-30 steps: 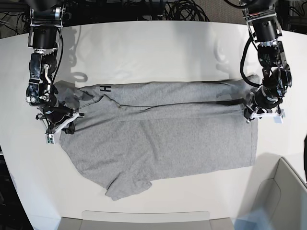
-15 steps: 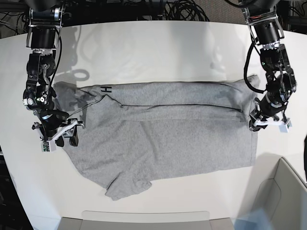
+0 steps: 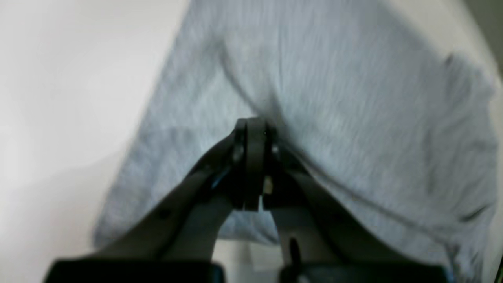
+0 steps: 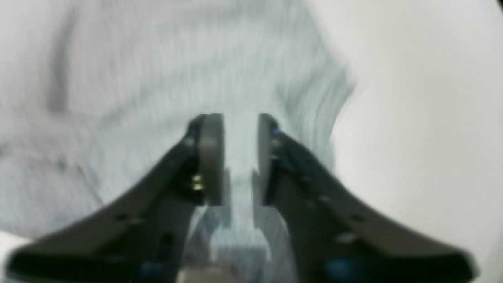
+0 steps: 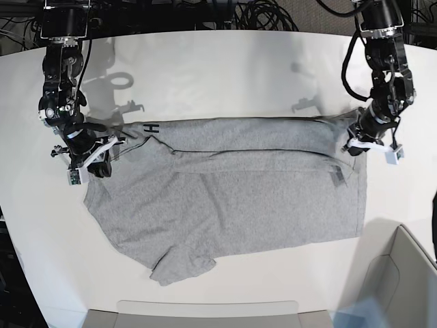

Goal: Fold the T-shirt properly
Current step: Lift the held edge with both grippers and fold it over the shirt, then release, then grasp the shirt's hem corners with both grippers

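The heather-grey T-shirt (image 5: 232, 191) lies spread on the white table (image 5: 218, 68), with its far long edge folded over and black lettering (image 5: 150, 127) showing near the collar. My left gripper (image 5: 360, 141) is at the shirt's far right corner. In the left wrist view its jaws (image 3: 254, 125) are pressed together, empty, above the T-shirt (image 3: 353, 98). My right gripper (image 5: 108, 152) is at the shirt's left shoulder. The blurred right wrist view shows the right gripper (image 4: 240, 118) with a narrow gap between its fingers and the T-shirt (image 4: 137, 78) inside and behind that gap.
A grey bin (image 5: 205, 314) sits at the table's near edge, and another container (image 5: 403, 273) stands at the near right corner. Black cables (image 5: 259, 14) lie beyond the far edge. The lower sleeve (image 5: 181, 263) points toward the near bin.
Both grippers have moved toward the table's far side after standing lower beside the shirt. The left one has moved over the right corner, and the right one has come in at the left shoulder.
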`<control>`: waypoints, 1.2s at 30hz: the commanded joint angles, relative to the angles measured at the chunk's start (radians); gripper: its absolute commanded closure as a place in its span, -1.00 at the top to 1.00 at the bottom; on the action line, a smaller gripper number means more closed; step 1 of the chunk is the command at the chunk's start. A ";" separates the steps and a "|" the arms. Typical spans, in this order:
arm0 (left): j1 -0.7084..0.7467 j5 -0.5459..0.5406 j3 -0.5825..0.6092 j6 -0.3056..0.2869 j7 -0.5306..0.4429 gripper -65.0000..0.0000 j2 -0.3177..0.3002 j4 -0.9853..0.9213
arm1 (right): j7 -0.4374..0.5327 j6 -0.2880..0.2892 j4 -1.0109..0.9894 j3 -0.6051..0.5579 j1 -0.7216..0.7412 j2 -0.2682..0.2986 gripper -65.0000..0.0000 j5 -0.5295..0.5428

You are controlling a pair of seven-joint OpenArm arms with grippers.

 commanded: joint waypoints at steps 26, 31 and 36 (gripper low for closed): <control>0.224 0.206 0.177 -0.010 0.087 -1.00 -0.061 -0.010 | 0.033 0.001 -0.028 0.005 -0.307 0.161 -0.97 0.018; 0.336 0.206 0.177 -0.010 0.094 -1.00 -0.061 0.052 | 0.033 0.001 0.061 0.006 -0.456 0.161 -0.97 0.020; 0.448 0.206 0.177 -0.010 0.094 -1.00 -0.062 0.099 | 0.034 0.003 0.067 0.077 -0.552 0.197 -0.97 0.043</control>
